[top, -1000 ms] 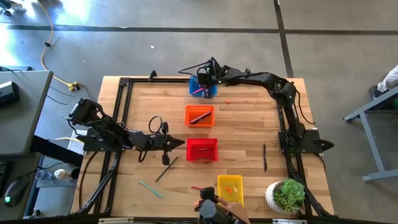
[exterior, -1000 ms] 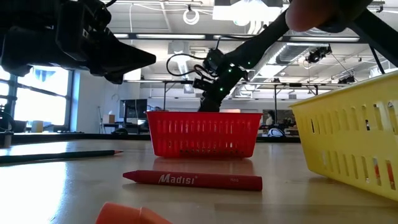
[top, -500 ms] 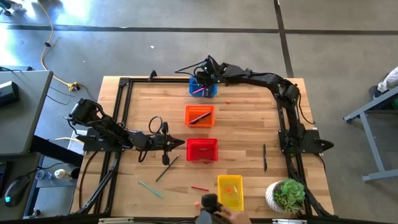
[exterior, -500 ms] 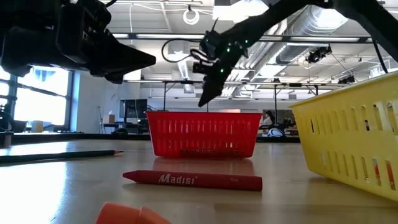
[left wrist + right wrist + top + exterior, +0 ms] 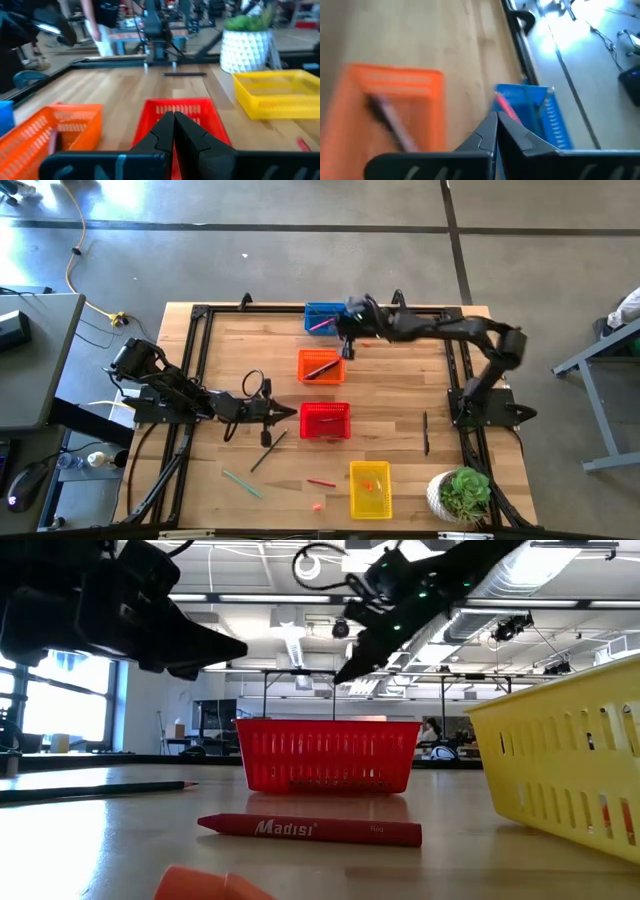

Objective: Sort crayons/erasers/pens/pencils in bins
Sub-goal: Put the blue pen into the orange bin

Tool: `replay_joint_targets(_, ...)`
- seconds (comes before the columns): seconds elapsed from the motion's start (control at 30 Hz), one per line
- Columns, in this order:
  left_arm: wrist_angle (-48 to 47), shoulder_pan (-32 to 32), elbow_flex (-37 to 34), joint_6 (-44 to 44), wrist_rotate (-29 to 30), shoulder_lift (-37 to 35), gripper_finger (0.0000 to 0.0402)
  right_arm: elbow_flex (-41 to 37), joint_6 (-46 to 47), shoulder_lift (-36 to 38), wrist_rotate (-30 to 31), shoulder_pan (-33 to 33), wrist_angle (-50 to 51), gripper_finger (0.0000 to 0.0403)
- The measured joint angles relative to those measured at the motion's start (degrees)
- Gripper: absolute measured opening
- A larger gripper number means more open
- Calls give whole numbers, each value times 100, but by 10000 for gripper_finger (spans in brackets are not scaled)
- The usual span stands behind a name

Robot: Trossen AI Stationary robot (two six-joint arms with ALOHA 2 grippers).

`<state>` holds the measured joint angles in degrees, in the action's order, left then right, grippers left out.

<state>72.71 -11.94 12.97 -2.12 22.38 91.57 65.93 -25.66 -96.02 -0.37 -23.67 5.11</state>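
Note:
Four bins stand in a row down the table's middle: blue (image 5: pixel 323 314) farthest, then orange (image 5: pixel 321 365), red (image 5: pixel 325 420) and yellow (image 5: pixel 369 488). My right gripper (image 5: pixel 347 340) hangs shut and empty in the air between the blue bin (image 5: pixel 535 117) and the orange bin (image 5: pixel 395 105). My left gripper (image 5: pixel 290 412) is shut, level, just left of the red bin (image 5: pixel 182 111). Flat on the wood lie a red crayon (image 5: pixel 310 829), an orange-red eraser (image 5: pixel 318 505), a dark pencil (image 5: pixel 268 450), a teal stick (image 5: pixel 242 483) and a dark pen (image 5: pixel 425 432).
A pink stick lies in the blue bin (image 5: pixel 506 107) and sticks lie in the orange one. A potted plant (image 5: pixel 462 495) stands at the near right corner. Black frame rails run along the table's left, far and right edges. Bare wood lies between the bins and the right rail.
My right gripper has risen out of the blue bin and drawn back toward the table's right and near side, ending above the gap between the blue and orange bins. A person's hand at the near edge has gone out of view.

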Motion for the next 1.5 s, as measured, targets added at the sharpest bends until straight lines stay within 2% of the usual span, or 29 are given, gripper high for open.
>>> replay_joint_targets(0.2, -17, -8, 0, -234, -502, -1, 3, -1477, 462, 1159, 395, 676, -887, 0)
replay_joint_targets(0.37, -204, -226, 0, -731, -877, -237, 3, -2147, 774, 1901, 1027, 1472, -1091, 0)
replay_joint_targets(0.47, -822, -444, 20, -830, -1041, -595, 3, -2468, 867, 2144, 1371, 1936, -1344, 0)
replay_joint_targets(0.57, -2140, -731, 254, -854, -1005, -1081, 3, -2648, 955, 2240, 1588, 2326, -1579, 0)
replay_joint_targets(0.67, -3959, -1049, 797, -697, -977, -1485, 3, -2695, 981, 2224, 1882, 2636, -1625, 0)
replay_joint_targets(0.87, -7572, -1923, 2430, 48, -919, -1686, 3, -2697, 1019, 2182, 2382, 3104, -1724, 0)
replay_joint_targets(1.03, -9603, -2637, 3575, 1061, -788, -1244, 5, -2697, 1024, 2182, 2648, 3302, -1731, 0)
replay_joint_targets(1.17, -10448, -3107, 4200, 1762, -783, -606, 21, -2695, 1065, 2182, 2716, 3419, -1651, 0)
replay_joint_targets(1.33, -11011, -3486, 4724, 2433, -783, 281, 60, -2695, 1225, 2182, 2731, 3511, -1592, 0)
replay_joint_targets(1.5, -10999, -3538, 4986, 2745, -895, 914, 104, -2695, 1320, 2182, 2733, 3620, -1565, 0)
